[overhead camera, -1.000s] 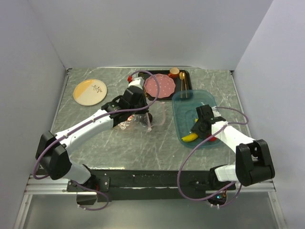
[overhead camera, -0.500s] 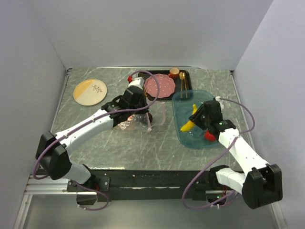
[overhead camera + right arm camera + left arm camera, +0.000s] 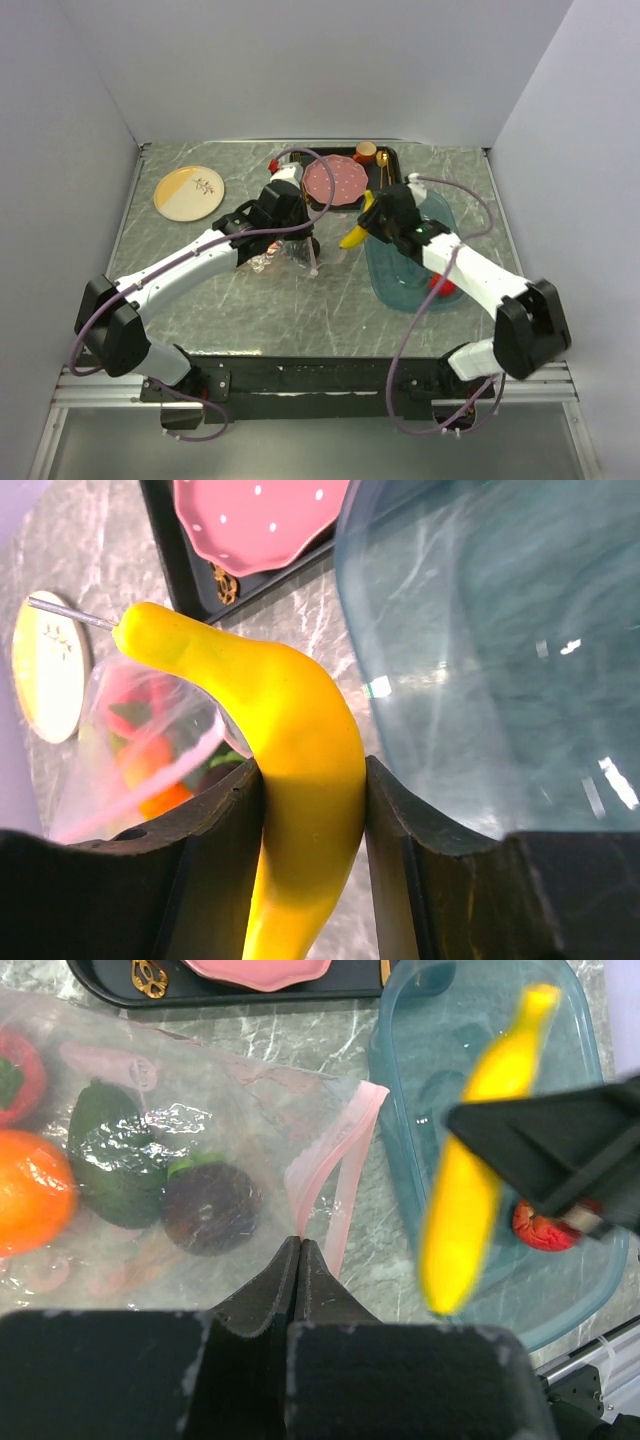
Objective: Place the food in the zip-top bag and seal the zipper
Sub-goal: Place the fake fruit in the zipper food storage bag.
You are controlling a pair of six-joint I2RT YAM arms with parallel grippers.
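My right gripper (image 3: 370, 220) is shut on a yellow banana (image 3: 352, 237) and holds it in the air over the left rim of the translucent blue tray (image 3: 400, 290), next to the bag's mouth; it also shows in the right wrist view (image 3: 290, 740). The clear zip-top bag (image 3: 230, 1110) lies on the table with an orange (image 3: 30, 1190), a dark green piece (image 3: 115, 1165), a dark round piece (image 3: 210, 1205) and a red piece (image 3: 15, 1070) inside. My left gripper (image 3: 298, 1243) is shut on the bag's edge by the pale pink zipper (image 3: 335, 1175). A red strawberry (image 3: 440, 287) lies in the blue tray.
A black tray at the back holds a pink dotted plate (image 3: 335, 182), gold cutlery (image 3: 383, 175) and an orange cup (image 3: 366, 152). A cream and yellow plate (image 3: 189, 192) sits at the far left. White walls enclose the table on three sides.
My right gripper has lifted the banana out of the blue tray and carried it left and back, toward the bag's mouth. The left arm and the bag have not moved.
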